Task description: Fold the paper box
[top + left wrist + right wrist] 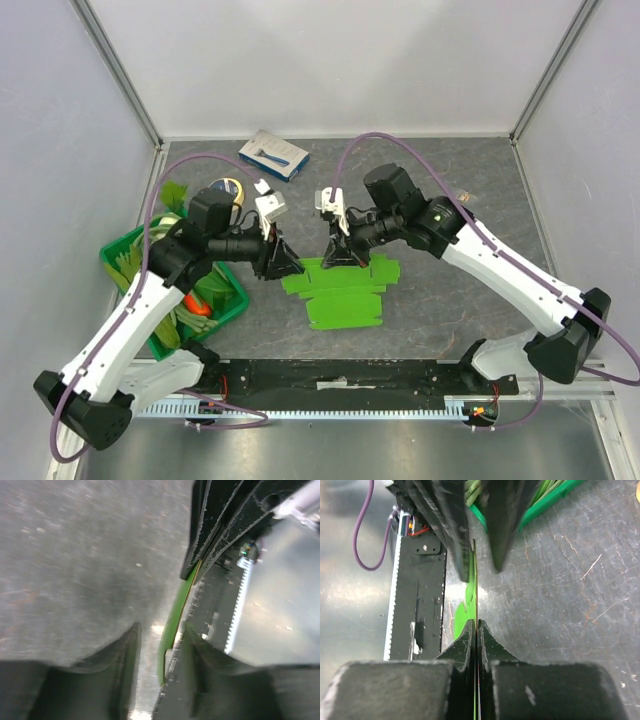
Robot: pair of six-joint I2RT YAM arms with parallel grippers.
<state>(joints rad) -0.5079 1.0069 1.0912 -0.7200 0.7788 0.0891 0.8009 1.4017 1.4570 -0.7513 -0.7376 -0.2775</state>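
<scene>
Two arms over dark table point(480, 190), top view: left gripper point(287, 263) and right gripper point(342, 256) tips down, side by side, at far edge of paper box point(345, 298). Lime-green, mostly flat, mid-table. Green crate point(232, 300) near, on box's left; blue-and-white carton point(273, 153) far side, well apart.

Left wrist view, blurred: fingers point(122, 670) spread apart, paper box flap edge-on in the gap, closer to right-hand finger; contact unclear. Right gripper opposite at top, closed onto same flap.

Right wrist view: pads point(465, 642) pressed together, clamped on thin upright edge of paper box. Left gripper opposite, fingers either side of flap with visible gap. Green crate behind at top.
</scene>
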